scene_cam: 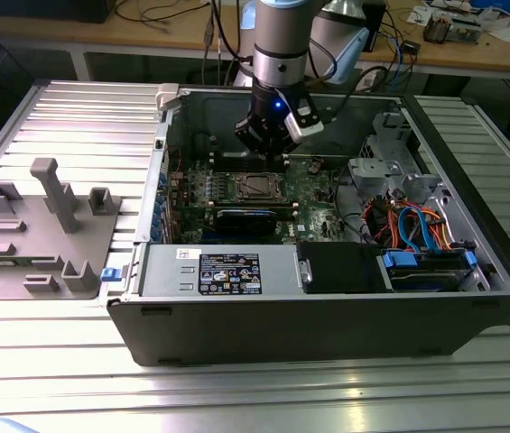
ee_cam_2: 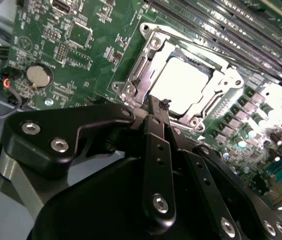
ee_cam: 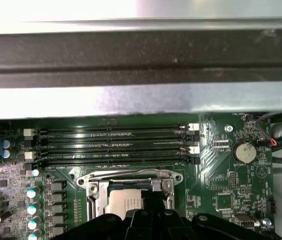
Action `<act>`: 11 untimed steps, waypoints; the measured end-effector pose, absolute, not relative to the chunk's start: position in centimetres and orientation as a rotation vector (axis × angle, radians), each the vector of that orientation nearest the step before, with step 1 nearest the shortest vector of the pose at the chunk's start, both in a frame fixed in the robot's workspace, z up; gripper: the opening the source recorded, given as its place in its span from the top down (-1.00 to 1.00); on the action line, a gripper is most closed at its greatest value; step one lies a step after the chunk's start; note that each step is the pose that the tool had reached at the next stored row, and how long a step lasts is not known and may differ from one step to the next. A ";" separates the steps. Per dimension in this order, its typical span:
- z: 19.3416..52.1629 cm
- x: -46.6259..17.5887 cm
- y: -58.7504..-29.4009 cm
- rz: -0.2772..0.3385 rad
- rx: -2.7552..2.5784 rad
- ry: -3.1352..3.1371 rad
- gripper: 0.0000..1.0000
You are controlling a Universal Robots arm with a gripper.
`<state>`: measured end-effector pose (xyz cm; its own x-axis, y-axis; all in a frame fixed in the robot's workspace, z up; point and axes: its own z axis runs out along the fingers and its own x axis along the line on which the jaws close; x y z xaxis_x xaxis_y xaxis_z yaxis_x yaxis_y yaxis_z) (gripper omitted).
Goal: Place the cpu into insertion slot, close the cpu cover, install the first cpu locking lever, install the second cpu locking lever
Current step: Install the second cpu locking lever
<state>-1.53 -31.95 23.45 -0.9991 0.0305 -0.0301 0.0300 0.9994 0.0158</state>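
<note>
The cpu (ee_cam_2: 185, 82) lies flat in the insertion slot (ee_cam_2: 130, 91) on the green board, its pale metal top showing through the square window of the cpu cover (ee_cam_2: 153, 55). The cover lies down over it. My gripper (ee_cam_2: 163, 104) is shut, its black fingertips together at the socket's edge, just beside the chip. In the exterior view the gripper (scene_cam: 268, 149) hangs inside the open computer case, above the far side of the cpu (scene_cam: 256, 187). The first wrist view shows the cover (ee_cam: 126, 176) and the cpu (ee_cam: 126, 202) right above my black fingers (ee_cam: 148, 215). I can make out the locking levers.
Long black memory slots (ee_cam: 111, 145) run beside the socket, with the case's metal wall (ee_cam: 141, 55) beyond them. A coin battery (ee_cam_2: 37, 75) sits on the board. A power supply (scene_cam: 227, 271), drive cables (scene_cam: 417, 225) and a grey fixture (scene_cam: 42, 225) outside the case are nearby.
</note>
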 end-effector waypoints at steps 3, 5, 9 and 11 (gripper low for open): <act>23.6 -1.5 -32.0 0.024 0.045 3.111 0.79; 23.6 -1.5 -32.1 0.024 0.031 3.111 0.79; 23.6 -1.5 -32.1 0.024 0.018 3.111 0.79; 23.6 -1.5 -32.2 0.024 0.018 3.111 0.79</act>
<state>-1.54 -32.19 23.61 -0.9995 0.0118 -0.0300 0.0113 0.9998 0.0158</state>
